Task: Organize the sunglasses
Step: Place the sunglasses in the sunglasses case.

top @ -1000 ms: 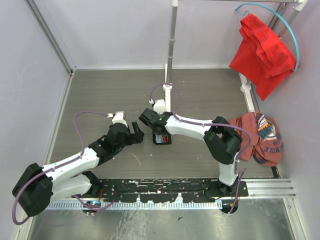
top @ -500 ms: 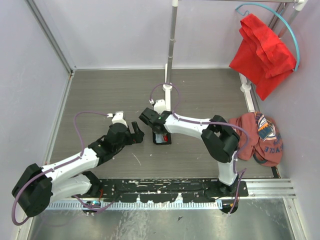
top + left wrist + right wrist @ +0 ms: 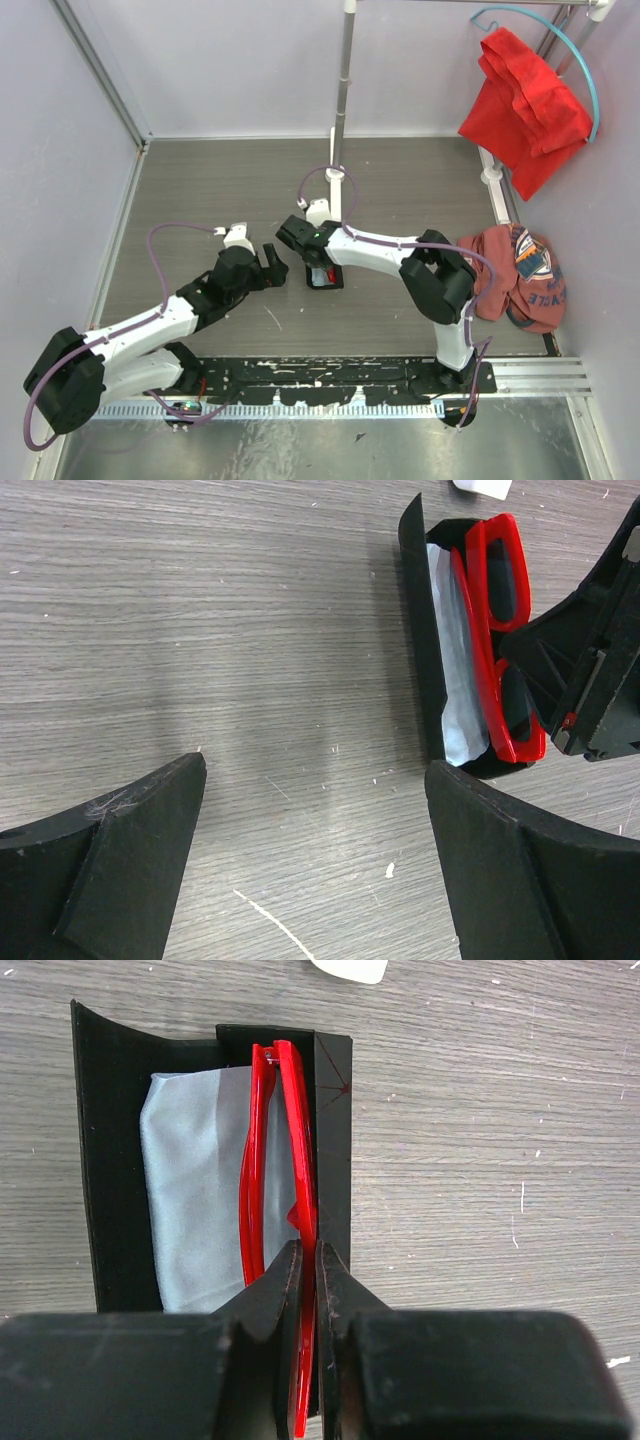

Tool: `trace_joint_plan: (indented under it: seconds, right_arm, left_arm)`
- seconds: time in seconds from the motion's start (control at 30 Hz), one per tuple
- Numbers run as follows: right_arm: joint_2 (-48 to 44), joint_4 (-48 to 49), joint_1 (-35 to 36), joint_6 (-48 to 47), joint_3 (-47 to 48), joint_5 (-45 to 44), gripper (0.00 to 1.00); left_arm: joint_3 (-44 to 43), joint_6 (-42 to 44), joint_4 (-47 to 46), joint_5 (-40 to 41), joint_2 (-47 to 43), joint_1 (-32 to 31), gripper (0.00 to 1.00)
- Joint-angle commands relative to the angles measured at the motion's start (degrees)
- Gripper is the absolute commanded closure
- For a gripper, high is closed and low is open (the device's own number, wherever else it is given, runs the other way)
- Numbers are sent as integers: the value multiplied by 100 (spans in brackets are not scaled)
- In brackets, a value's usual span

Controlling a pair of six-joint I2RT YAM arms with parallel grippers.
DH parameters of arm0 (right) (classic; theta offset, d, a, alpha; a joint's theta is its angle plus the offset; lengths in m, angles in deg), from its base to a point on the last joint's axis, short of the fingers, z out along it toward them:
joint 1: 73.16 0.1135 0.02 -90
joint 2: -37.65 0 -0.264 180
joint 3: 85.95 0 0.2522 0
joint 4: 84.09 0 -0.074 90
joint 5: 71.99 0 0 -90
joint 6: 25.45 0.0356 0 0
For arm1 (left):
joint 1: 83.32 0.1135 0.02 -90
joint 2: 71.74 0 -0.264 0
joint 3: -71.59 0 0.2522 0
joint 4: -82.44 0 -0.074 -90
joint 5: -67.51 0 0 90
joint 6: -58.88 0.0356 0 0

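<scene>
The red sunglasses stand folded on edge inside the open black case, on the pale blue cloth. My right gripper is shut on the sunglasses' frame, directly above the case. In the left wrist view the sunglasses lie in the case with the right gripper's black body beside them. My left gripper is open and empty over bare table, just left of the case. In the top view the case sits mid-table under the right gripper.
A metal pole rises behind the case. A red cloth hangs at the back right, and a reddish garment lies at the right edge. Grey walls bound the table.
The right arm has shifted very slightly toward the left over the case. The left arm has not moved.
</scene>
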Motion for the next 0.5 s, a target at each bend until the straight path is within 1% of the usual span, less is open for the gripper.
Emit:
trace_joint_plan:
  seconds: [0.0,0.47]
  right_arm:
    - [-8,-89,-17,120,262,-317,99]
    - [158,-157,-17,137,367,-354,99]
  left_arm:
    - [73,6,-133,18,-94,30,2]
    - [82,7,-159,17,-77,39,2]
